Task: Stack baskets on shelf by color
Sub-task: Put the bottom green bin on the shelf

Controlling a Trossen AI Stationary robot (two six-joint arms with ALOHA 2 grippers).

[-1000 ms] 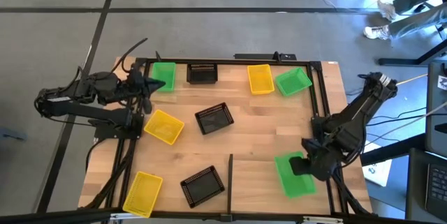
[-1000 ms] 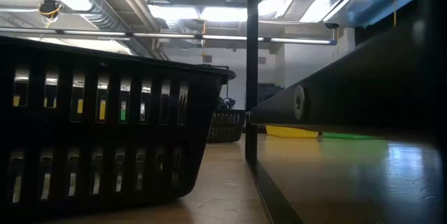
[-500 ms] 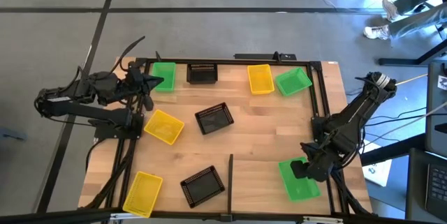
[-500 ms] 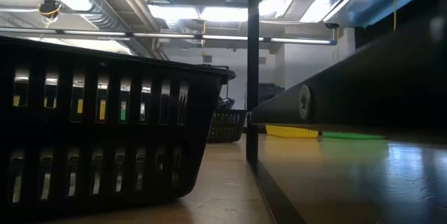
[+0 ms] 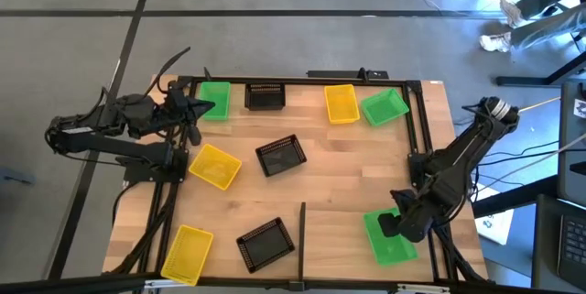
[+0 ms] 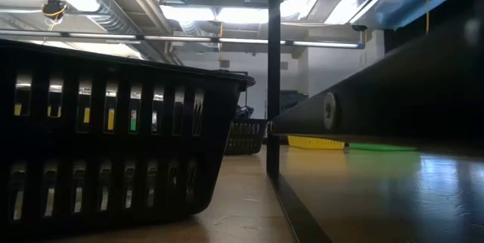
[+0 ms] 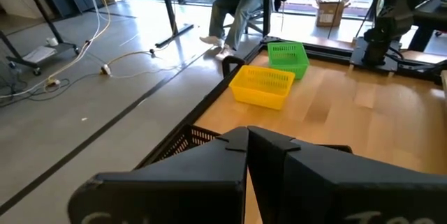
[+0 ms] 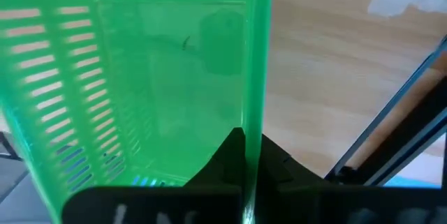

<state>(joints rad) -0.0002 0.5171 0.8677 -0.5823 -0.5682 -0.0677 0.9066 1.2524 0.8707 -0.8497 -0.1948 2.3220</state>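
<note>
Nine lattice baskets show in the high view. My right gripper (image 5: 394,225) is shut on a green basket (image 5: 388,244) over the pale shelf (image 5: 334,239) at the table's near right. Another green basket (image 5: 383,106), a yellow one (image 5: 341,103), a black one (image 5: 265,96) and a third green one (image 5: 218,100) sit along the far edge. Yellow (image 5: 215,166) and black (image 5: 281,155) baskets lie mid-table. Yellow (image 5: 188,253) and black (image 5: 265,244) baskets lie near the front. My left gripper (image 5: 201,106) is shut and hovers at the far-left green basket's edge. My right gripper pinches one lattice side wall (image 8: 253,123) of the green basket between its two fingers (image 8: 227,155), one inside the basket and one outside. It grips at the wall's rim on the basket's far right side. Whether the basket's base rests on the shelf, I cannot tell.
A thin black bar (image 5: 302,230) stands along the shelf's left edge. A black frame (image 5: 417,138) borders the table's far and right sides. In the low view the near black basket (image 6: 113,137) fills the left side. A seated person (image 7: 237,11) shows beyond the table.
My right gripper has carried the green basket a little toward the table's near edge, staying shut on its wall. The basket has moved with it and keeps about the same heading.
</note>
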